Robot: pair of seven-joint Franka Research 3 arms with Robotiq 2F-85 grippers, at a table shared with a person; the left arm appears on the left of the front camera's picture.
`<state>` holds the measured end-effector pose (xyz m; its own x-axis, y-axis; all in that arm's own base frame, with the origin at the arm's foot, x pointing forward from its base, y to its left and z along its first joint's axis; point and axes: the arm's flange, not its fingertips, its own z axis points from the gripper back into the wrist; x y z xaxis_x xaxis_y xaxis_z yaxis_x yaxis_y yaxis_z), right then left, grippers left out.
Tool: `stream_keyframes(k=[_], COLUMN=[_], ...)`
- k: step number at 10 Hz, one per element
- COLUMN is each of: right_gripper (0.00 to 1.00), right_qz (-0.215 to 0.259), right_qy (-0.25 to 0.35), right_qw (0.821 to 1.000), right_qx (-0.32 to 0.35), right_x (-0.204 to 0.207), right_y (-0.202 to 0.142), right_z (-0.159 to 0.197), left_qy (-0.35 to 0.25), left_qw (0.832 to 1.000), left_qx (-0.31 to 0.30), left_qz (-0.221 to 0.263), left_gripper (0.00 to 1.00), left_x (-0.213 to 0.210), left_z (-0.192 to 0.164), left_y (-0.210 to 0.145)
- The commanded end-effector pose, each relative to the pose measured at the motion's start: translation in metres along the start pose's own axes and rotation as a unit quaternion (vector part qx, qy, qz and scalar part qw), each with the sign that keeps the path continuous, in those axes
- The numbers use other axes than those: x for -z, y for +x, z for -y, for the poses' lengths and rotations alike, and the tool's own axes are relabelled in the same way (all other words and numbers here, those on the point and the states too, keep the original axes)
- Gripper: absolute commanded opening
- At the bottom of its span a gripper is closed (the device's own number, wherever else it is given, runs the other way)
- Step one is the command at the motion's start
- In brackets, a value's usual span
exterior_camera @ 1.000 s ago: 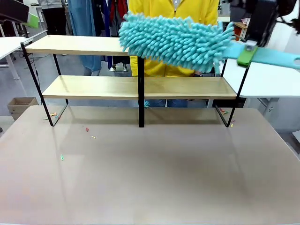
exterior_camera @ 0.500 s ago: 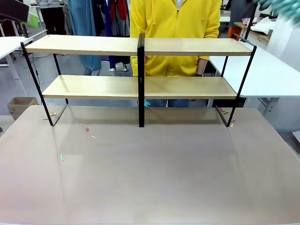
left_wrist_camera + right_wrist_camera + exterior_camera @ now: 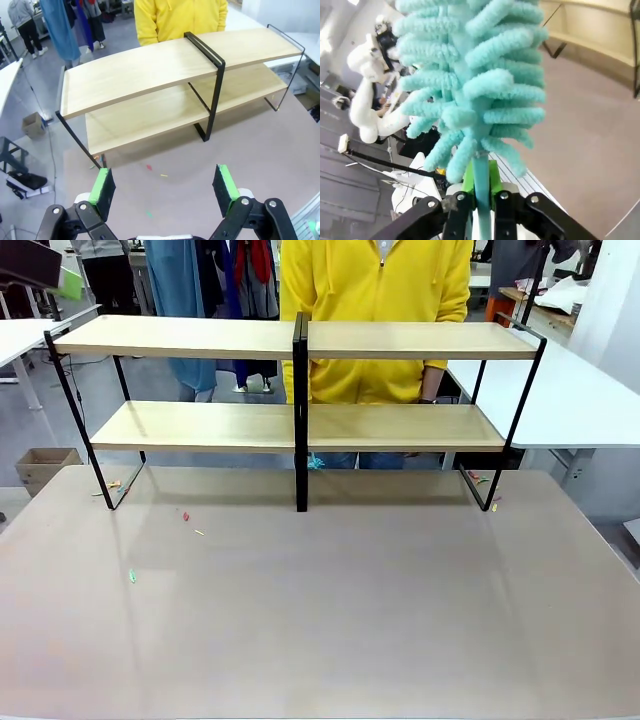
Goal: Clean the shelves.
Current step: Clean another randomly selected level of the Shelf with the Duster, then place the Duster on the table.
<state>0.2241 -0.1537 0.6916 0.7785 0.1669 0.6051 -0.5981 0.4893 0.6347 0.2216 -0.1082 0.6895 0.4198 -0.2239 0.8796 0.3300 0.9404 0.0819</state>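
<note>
In the front view, the shelves (image 3: 300, 380) stand at the far edge of the brown table (image 3: 320, 610), 2 wooden boards in a thin black frame with a black divider at the middle. A person in a yellow top (image 3: 375, 310) stands just behind them. A few small coloured scraps (image 3: 185, 516) lie on the table below the lower board.

In the left wrist view, the left pincer (image 3: 164, 186) hangs open above the table, its 2 green pads wide apart with nothing between them. The shelves lie well ahead of it, beyond the fingertips, and the coloured scraps lie between the pincer and the shelves.

In the right wrist view, the right pincer (image 3: 481, 180) is closed on the thin handle of a turquoise duster (image 3: 475, 75), whose fluffy head rises straight up from the pads. A corner of the shelves shows far off, past the duster head at the upper right.
</note>
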Motion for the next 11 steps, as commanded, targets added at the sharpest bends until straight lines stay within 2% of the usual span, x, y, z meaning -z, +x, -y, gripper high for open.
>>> stream_keyframes(k=[1,11], right_gripper=[0.12,0.12], right_qz=[-0.003,-0.003], right_qy=[0.002,0.002], right_qw=[1.0,1.0], right_qx=[-0.017,-0.017], right_x=[-0.0184,-0.0184], right_y=[-0.0124,-0.0124], right_z=[-0.0264,-0.0264], left_qy=[-0.002,-0.002], left_qw=[1.0,1.0], left_qx=[0.0,0.0], left_qz=[0.001,0.001], left_gripper=[1.0,1.0], left_x=[0.0001,0.0001], left_z=[-0.0006,-0.0006], left_y=[-0.0012,-0.0012])
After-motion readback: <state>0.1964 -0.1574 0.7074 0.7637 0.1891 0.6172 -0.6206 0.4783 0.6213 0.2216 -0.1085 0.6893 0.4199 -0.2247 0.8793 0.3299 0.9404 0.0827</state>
